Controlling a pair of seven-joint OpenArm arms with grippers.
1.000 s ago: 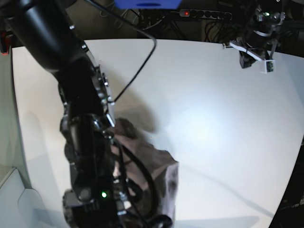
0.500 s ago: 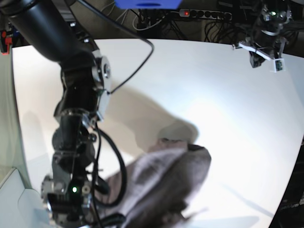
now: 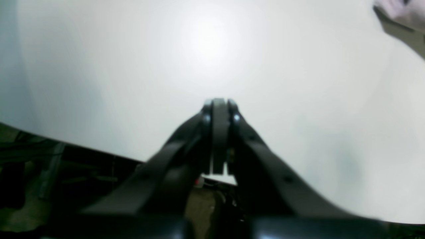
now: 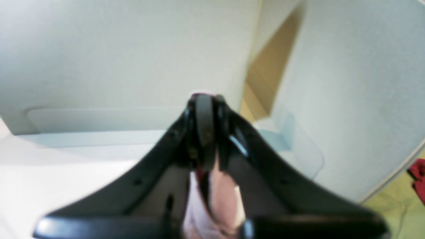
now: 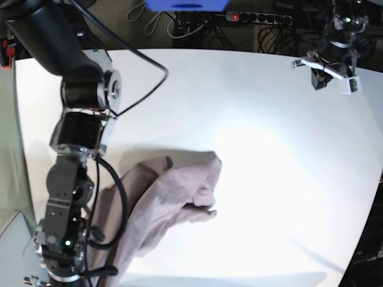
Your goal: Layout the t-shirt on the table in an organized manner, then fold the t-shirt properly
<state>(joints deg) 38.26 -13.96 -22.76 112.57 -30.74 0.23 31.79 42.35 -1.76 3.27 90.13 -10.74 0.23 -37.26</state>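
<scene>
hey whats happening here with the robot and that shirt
A two-armed robot is laying out a t-shirt to fold it. The shirt lies crumpled on the white table, one end drawn toward the right end effector, at the table's near edge. The right wrist view shows pink cloth between its fingers, so it seems to hold the shirt. The left end effector is shut and empty, hovering over bare table at the far corner. Nothing is spread flat or folded yet.

No legible text, label or number in any view.
</scene>
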